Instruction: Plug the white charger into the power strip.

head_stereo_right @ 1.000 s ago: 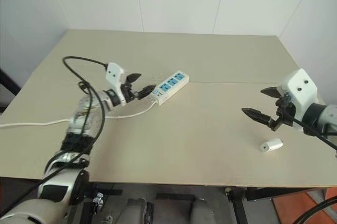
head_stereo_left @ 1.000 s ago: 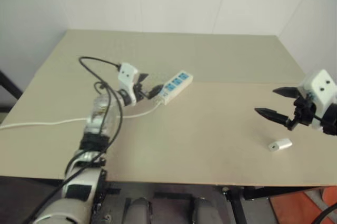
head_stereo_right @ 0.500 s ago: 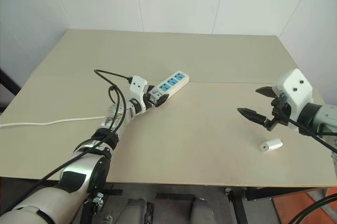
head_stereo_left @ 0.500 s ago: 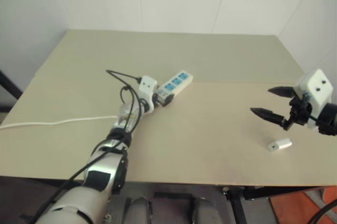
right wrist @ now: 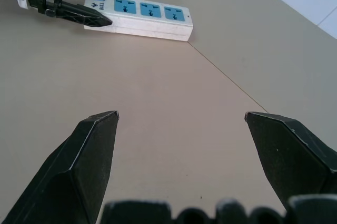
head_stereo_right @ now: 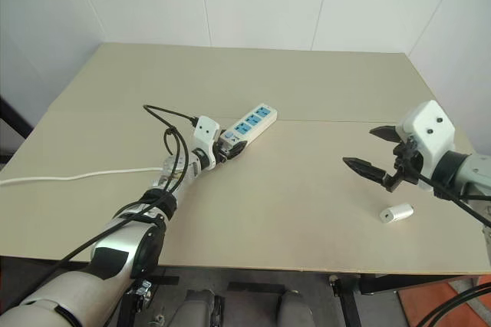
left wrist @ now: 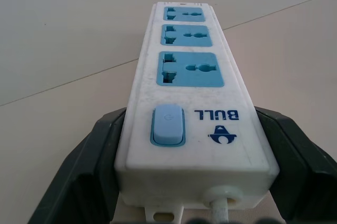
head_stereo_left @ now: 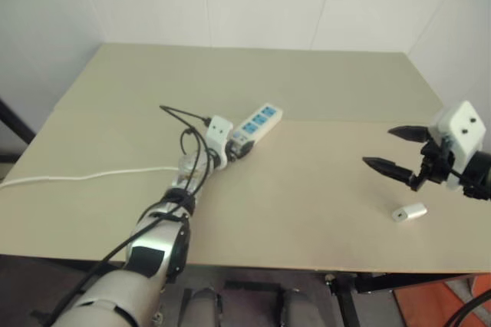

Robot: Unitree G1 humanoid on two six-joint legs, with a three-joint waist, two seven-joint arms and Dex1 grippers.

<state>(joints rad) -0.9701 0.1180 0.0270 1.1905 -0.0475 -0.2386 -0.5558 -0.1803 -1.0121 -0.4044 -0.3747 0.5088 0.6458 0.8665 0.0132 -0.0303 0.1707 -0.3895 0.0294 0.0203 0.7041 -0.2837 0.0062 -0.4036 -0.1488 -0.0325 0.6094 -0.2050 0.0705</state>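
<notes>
White walls meet behind a beige tabletop (head_stereo_left: 322, 81). My left hand (head_stereo_left: 239, 145) is clamped on the switch end of the power strip (head_stereo_left: 255, 123), a finger (left wrist: 87, 174) pressed to each side. My right hand (head_stereo_left: 393, 150) hangs wide open and empty, just above the white charger (head_stereo_left: 408, 212) lying near the tabletop's front edge.

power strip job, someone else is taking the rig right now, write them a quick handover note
Left gripper: jaws shut on the cord end of the power strip, which lies flat mid-table.
Right gripper: jaws open, empty, hovering above the table near its right edge.
White charger: lying loose on the table just below the right gripper, untouched.
Done: strip is braced.
Left: pick up the charger with the right gripper, carry it over and push it into one of the three blue sockets, all free.
</notes>
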